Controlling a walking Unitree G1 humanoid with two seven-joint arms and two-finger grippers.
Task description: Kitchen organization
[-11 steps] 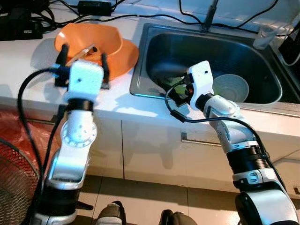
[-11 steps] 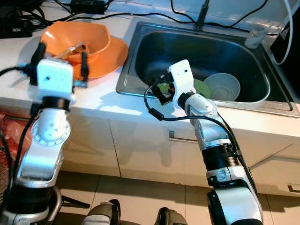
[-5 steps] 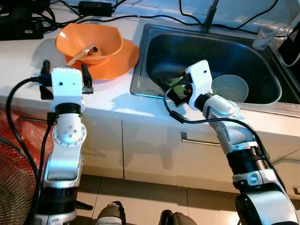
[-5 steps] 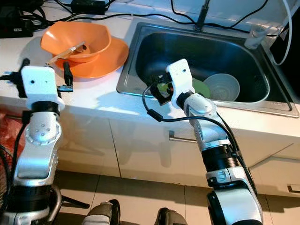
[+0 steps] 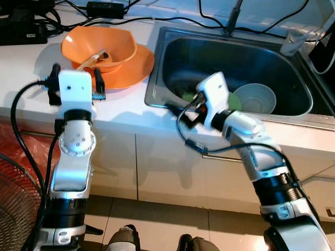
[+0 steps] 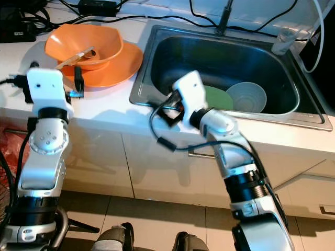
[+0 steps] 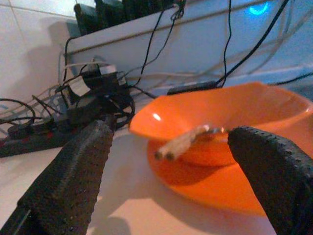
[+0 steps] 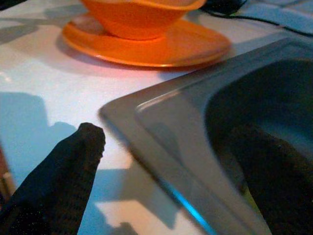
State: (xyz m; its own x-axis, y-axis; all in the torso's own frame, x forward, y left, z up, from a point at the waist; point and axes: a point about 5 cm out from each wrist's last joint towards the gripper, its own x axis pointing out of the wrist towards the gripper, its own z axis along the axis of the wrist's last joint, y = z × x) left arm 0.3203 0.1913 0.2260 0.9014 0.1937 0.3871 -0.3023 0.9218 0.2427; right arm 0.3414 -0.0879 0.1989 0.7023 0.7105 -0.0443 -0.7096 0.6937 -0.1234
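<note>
A white kitchen tabletop (image 5: 131, 112) holds a steel sink (image 5: 157, 78), which serves as the landmark here. Just beside the sink's left rim sits an orange plate (image 5: 138, 65) with an orange bowl (image 5: 112, 44) resting on it. A pair of pale chopsticks (image 7: 183, 142) lies tilted inside the bowl, the ends poking out over its near rim. Behind the bowl, farther from the sink, black cables and a power strip (image 7: 29, 139) run along the back wall.

Inside the sink, a green plate (image 6: 217, 97) lies on the bottom, and a pale grey-green bowl (image 5: 256, 97) sits upright just beside it, toward the sink's right side. A clear glass (image 5: 290, 42) stands on the tabletop at the sink's back right corner. A black faucet stem (image 5: 233, 18) rises behind the sink's back rim.

The left pincer (image 7: 183, 181) is raised over the tabletop well to the left of the sink, in front of the orange plate. Its two black fingers (image 7: 73, 176) are spread wide apart and hold nothing; the orange bowl and chopsticks appear between them, farther back.

The right pincer (image 8: 171, 176) hovers at the sink's front left corner, over the rim. Its fingers (image 8: 63, 178) are also apart and empty, one over the white tabletop, the other over the dark basin.

Below the tabletop are white cabinet doors (image 5: 157, 167) with a metal handle, and a tiled floor (image 5: 157, 225).
</note>
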